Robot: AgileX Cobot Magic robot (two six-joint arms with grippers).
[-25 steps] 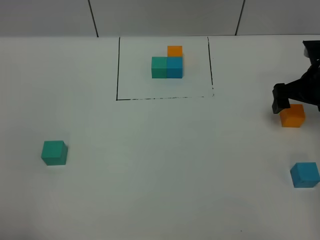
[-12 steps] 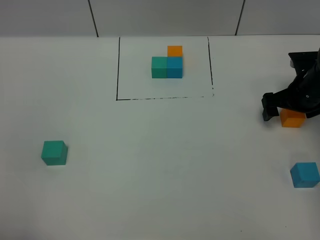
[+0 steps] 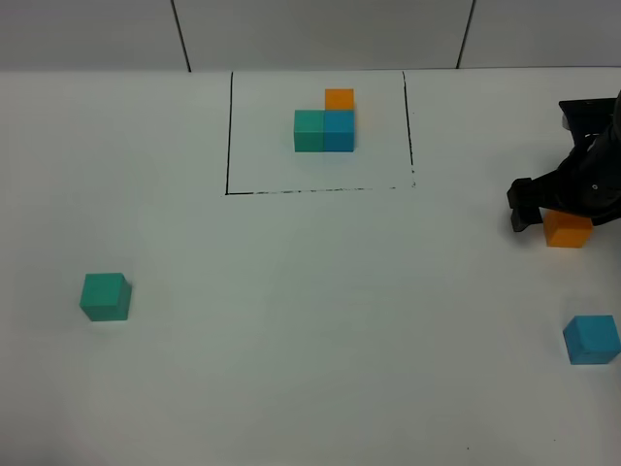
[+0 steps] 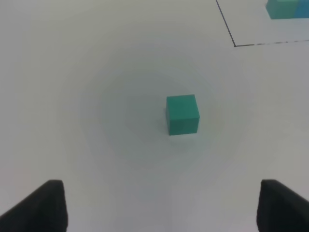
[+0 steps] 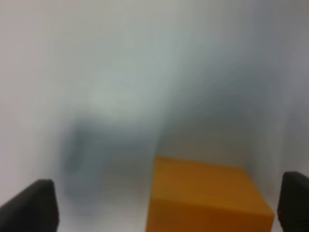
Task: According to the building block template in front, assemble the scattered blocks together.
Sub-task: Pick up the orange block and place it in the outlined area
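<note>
The building block template (image 3: 325, 126) is a teal-green, blue and orange L-shaped cluster inside a thin black frame (image 3: 229, 136) at the back of the table. Its corner also shows in the left wrist view (image 4: 287, 8). The loose orange cube (image 3: 568, 232) lies at the right. My right gripper (image 3: 569, 216) is lowered over it, open, with the cube (image 5: 207, 198) between its fingers and nearer one of them. The loose blue cube (image 3: 591, 339) lies in front of it. The loose teal-green cube (image 3: 105, 296) lies at the left. My left gripper (image 4: 159, 208) is open, short of that cube (image 4: 182, 114).
The white table (image 3: 310, 320) reaches a grey back wall (image 3: 310, 29). The right arm's dark body (image 3: 594, 146) stands at the right edge of the exterior view. The left arm is out of that view.
The right gripper has come down and moved left around the orange cube, then held still. The cubes and the left gripper have not moved.
</note>
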